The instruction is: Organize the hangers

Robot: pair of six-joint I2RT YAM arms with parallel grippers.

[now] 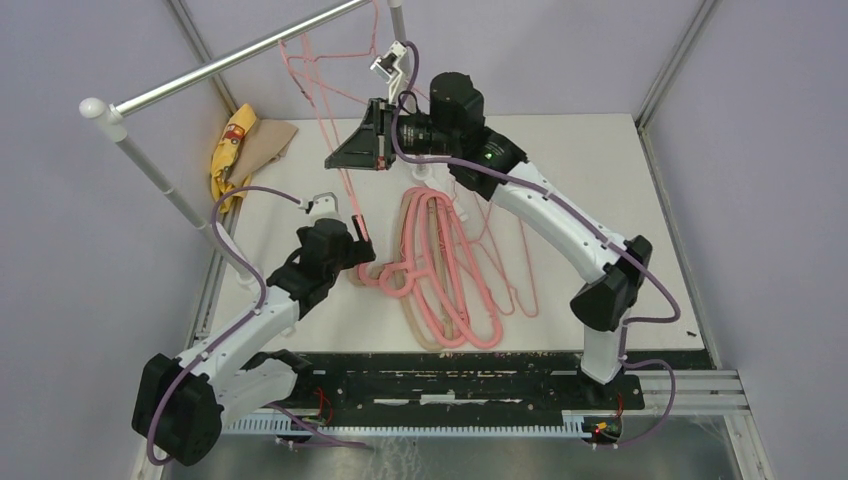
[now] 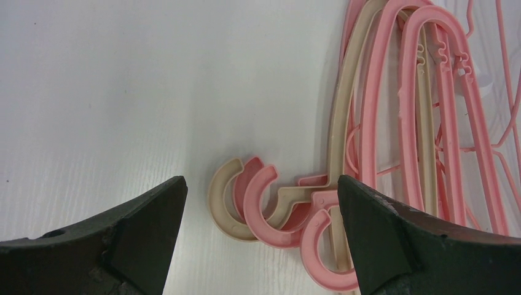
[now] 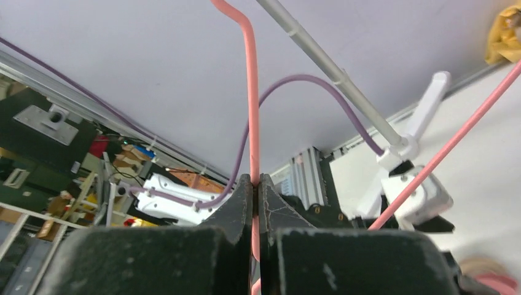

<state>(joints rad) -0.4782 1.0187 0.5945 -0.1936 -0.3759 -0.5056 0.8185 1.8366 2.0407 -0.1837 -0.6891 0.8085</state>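
right hand (image 3: 256, 187) is up high at the far side, clenched tight on a thin pink wire hanger (image 3: 251, 92), the wire running straight up out of the closed fingers. from above, that hanger dangles just under the silver rail (image 1: 240, 55); whether its hook sits over the rail, can't tell. down on the white worktop (image 1: 620, 190), the left hand (image 2: 261, 184) hovers low with its fingers spread wide, released, gripping nothing. right between those fingers lie the hooks of the stack: a tan hanger (image 2: 341, 110) with its hook outermost, and pink plastic hangers (image 2: 399, 98) overlapping it, hooks fanned one beside another. the whole stack lies flat in the middle of the worktop, just right of the left hand. more loose wire hangers (image 1: 530, 270) lie flat on the right side of the stack, touching it. a yellow and tan cloth (image 1: 245, 145) is bunched at the far left, well apart from the hangers.
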